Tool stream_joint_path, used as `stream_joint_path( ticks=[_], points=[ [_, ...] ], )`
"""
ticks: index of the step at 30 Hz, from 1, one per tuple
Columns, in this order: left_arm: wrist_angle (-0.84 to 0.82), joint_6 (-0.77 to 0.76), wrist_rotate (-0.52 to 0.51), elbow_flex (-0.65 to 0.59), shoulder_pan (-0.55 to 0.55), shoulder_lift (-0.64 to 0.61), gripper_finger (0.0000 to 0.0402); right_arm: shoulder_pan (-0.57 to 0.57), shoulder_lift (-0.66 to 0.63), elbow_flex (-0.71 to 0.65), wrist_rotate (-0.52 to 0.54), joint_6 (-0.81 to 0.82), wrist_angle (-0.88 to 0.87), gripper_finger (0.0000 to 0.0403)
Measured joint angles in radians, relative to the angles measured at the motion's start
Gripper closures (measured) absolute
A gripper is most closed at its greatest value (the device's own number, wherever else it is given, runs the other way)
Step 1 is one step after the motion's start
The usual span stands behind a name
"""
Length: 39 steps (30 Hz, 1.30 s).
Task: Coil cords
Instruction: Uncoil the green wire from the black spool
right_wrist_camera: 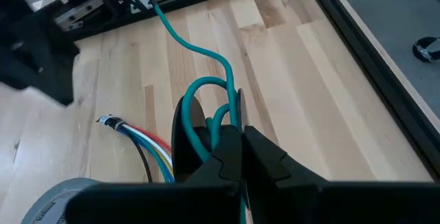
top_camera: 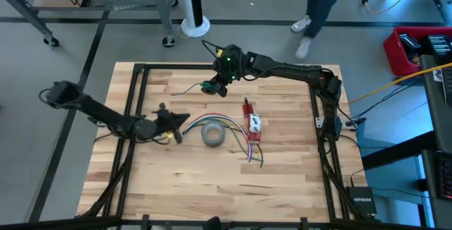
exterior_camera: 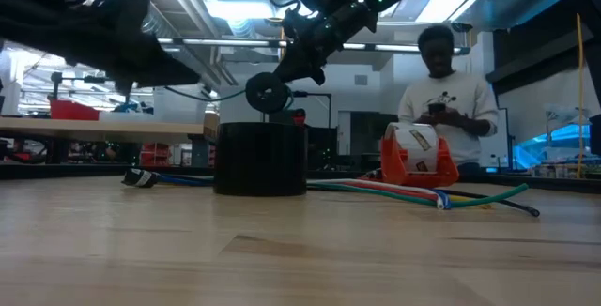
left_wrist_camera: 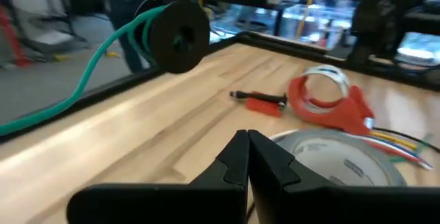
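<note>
Wood table (top_camera: 282,180) w/ black frame around it, workshop beyond; person (exterior_camera: 449,90) standing past the far edge, hands up at chest.

Right gripper (top_camera: 214,87) is near the far edge, mid-table, raised off the surface. Fingers together, clamped on a dark spool (exterior_camera: 266,92) w/ green cord (right_wrist_camera: 206,86) looped on it. One end of the cord trails off the spool toward the frame corner, as seen from the right wrist. Low view shows spool hanging in the air above the tape roll (top_camera: 213,134), not touching it.

Left gripper (top_camera: 178,125) hovers above the table just beside the grey tape roll on its left side, fingers shut, nothing in them. Left wrist cam: fingertips (left_wrist_camera: 249,157) meet right at the roll's rim.

Tape roll is roughly center table. Just right of it: red tape dispenser (top_camera: 253,125) w/ white roll. Bundle of colored wires (top_camera: 248,149) runs from the tape roll past the dispenser toward the near side. Small red-handled tool (left_wrist_camera: 261,102) lies beyond the dispenser, apart from it.
</note>
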Motion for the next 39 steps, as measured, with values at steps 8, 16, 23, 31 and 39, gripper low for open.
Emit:
stream_joint_path(
  ticks=[8, 16, 23, 31, 39],
  points=[
    [0.028, -0.033, -0.325, 0.135, 0.017, 0.291, 0.0402, 0.0, 0.0, 0.0, 0.0, 0.002, -0.033, 0.0402],
    [0.03, -0.021, -0.181, 0.138, 0.115, 0.33, 0.0402, 0.008, 0.0, 0.0, -0.061, 0.002, -0.08, 0.0402],
    [0.059, -0.031, 0.005, 0.138, 0.162, 0.33, 0.0401, 0.035, 0.0, 0.0, -0.06, -0.006, -0.088, 0.0402],
    [0.054, -0.131, 0.197, 0.139, 0.209, 0.33, 0.0337, 0.034, 0.0, 0.0, -0.053, -0.028, -0.113, 0.0402],
    [0.053, -0.117, 0.196, 0.139, 0.239, 0.311, 0.0283, 0.033, 0.0, 0.0, -0.047, -0.028, -0.172, 0.0402]
  ],
)
